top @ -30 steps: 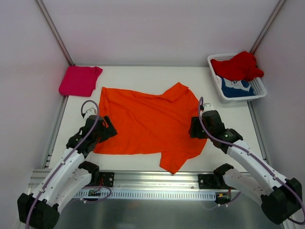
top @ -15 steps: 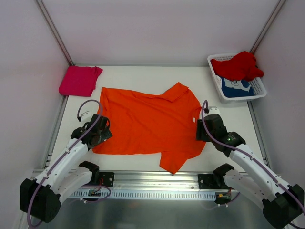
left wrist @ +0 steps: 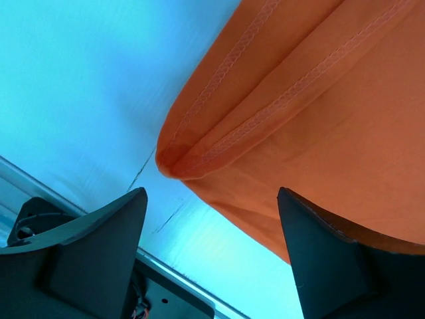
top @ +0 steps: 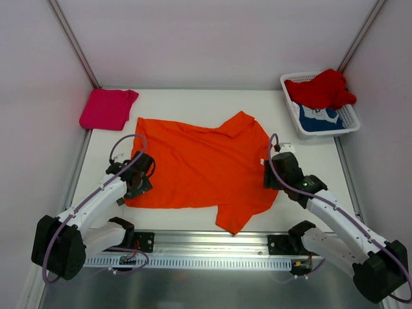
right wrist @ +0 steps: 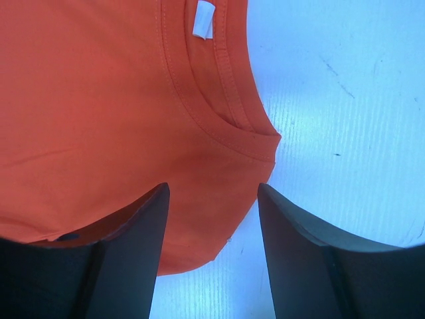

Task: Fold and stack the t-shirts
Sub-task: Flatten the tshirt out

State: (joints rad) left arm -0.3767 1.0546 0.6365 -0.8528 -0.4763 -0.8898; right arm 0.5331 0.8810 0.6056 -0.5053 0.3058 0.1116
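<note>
Pink shirt (top: pixel 107 108) lies folded at the far-left corner of the table (top: pixel 193 103). Orange shirt (top: pixel 199 164) lies spread at centre, unfolded; red shirt (top: pixel 322 89) and blue shirt (top: pixel 320 120) sit in the basket (top: pixel 351 125). Left hand (left wrist: pixel 211 226) is spread wide over the hem corner and right hand (right wrist: pixel 211 219) wide at the collar; neither grips.

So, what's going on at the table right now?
The orange t-shirt lies spread on the table. The left pincer is open around its hem corner, and the right pincer is open at the collar; neither has gripped yet. The pink t-shirt lies folded at the far left; the red t-shirt and blue t-shirt sit in the basket.
</note>
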